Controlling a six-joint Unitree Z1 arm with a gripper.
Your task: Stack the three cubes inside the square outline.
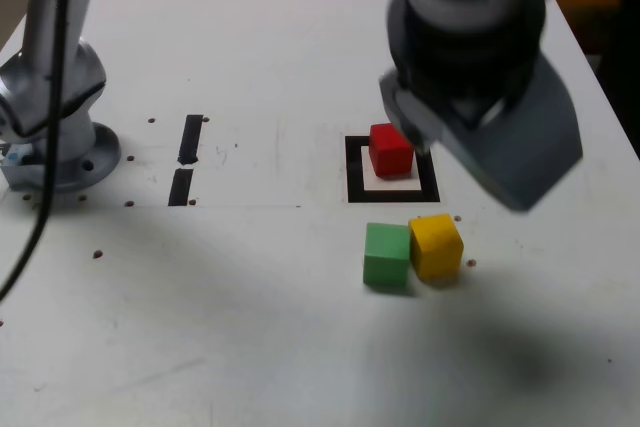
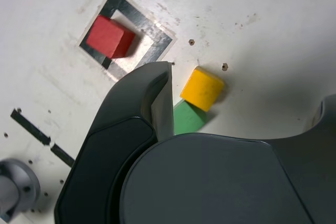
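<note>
Cubes, three in number, lie unstacked on the pale counter (image 1: 250, 317) — one red, two outside the square outline (image 1: 355, 172). Above the surface the arm's hand (image 2: 244, 90) stands wide open, its fingers well apart in the wrist view and nothing gripped between them. The square outline, thick and black with a pale centre, lies flat on the counter. Two short black strips (image 1: 190, 139) lie end to end toward the exterior view's left. The red cube (image 1: 391, 151) sits within the outline, off centre, partly over its black border. The green cube (image 1: 387, 254) and the yellow cube (image 1: 437, 246) rest side by side just beside the frame — yellow toward the exterior view's right, slightly turned.
</note>
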